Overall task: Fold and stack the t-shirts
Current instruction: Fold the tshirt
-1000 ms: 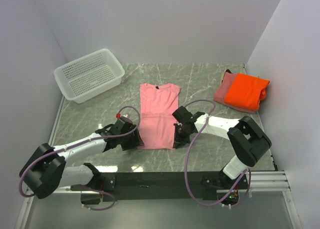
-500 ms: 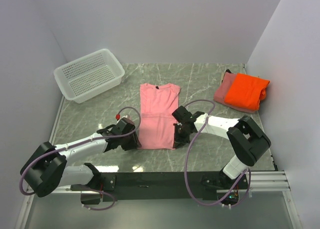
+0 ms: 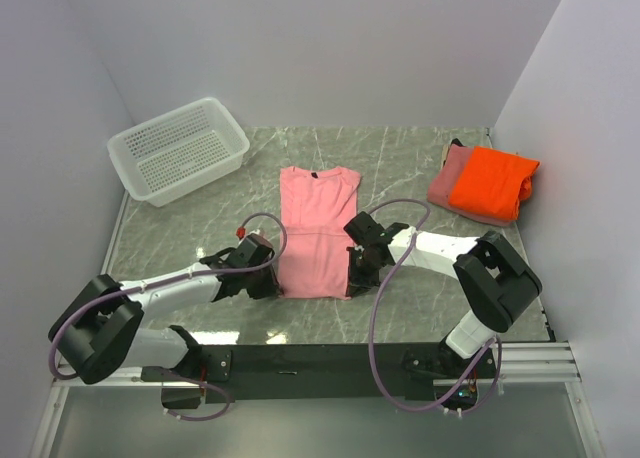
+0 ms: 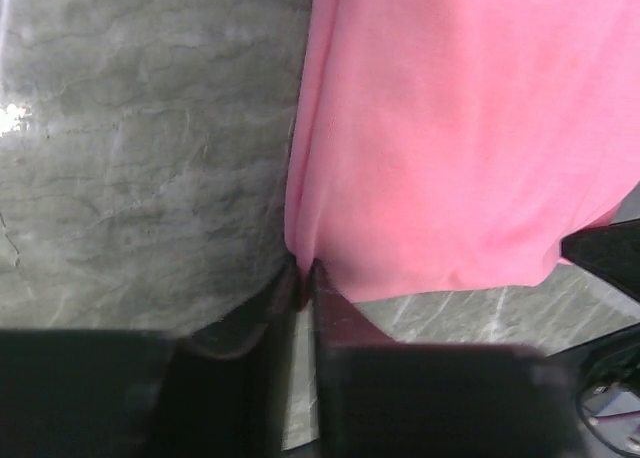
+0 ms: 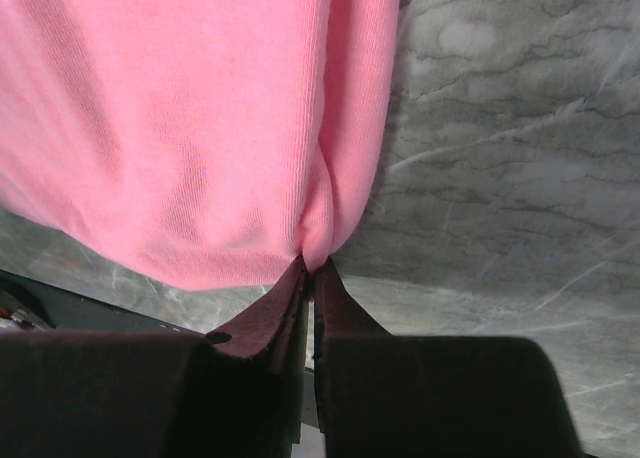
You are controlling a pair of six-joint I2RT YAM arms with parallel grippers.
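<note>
Two hem corners of the pink shirt [image 3: 316, 228] sit clenched in the left end effector [image 4: 302, 274] and right end effector [image 5: 308, 266]; we find it lying lengthwise on the worktop [image 3: 400, 168], collar [image 3: 312, 174] farthest away.

The whole workspace is taken in from a distance by a fixed camera set high above and behind the robot, angled down and forward across the marble table [image 3: 400, 168] toward the far wall [image 3: 320, 48]. The left wrist view is taken from very close, looking past the left gripper [image 4: 303, 269] down onto the tabletop, with the left edge of the light pink t-shirt [image 4: 450, 128] filling the right of the frame. The right wrist view is equally close, looking past the right gripper [image 5: 309, 266] at the same shirt's right edge. The shirt's near hem is shared by all three views.
</note>
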